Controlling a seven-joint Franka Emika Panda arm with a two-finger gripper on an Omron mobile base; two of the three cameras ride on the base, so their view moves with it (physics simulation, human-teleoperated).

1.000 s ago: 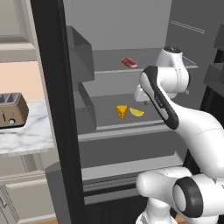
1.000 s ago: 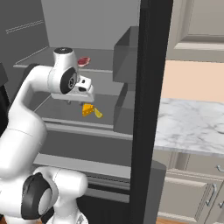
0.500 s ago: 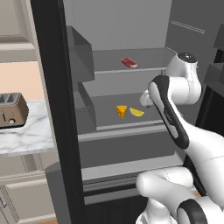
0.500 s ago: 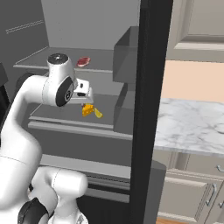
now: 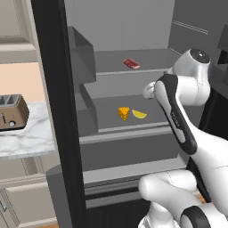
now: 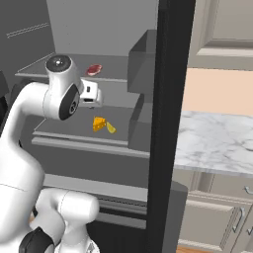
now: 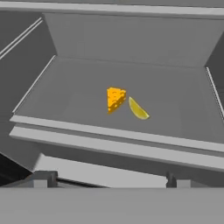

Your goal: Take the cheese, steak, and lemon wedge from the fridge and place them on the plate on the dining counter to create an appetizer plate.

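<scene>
The fridge stands open. On its middle shelf the orange cheese wedge sits beside the pale yellow lemon wedge, almost touching it. The red steak lies on the shelf above. My gripper hovers in front of the middle shelf, short of the cheese and lemon wedge. Its two tips stand wide apart, open, with nothing between them. From the right, the hand hangs above and left of the cheese. The plate and dining counter are out of view.
The black fridge frame rises close on one side, with grey door bins beside the shelves. A marble counter outside the fridge carries a toaster. The shelf lip lies between the gripper and the food.
The arm's elbow has sunk lower and slightly to the right in the left base view. The hand has stayed in front of the middle shelf, and its jaws have opened wide.
</scene>
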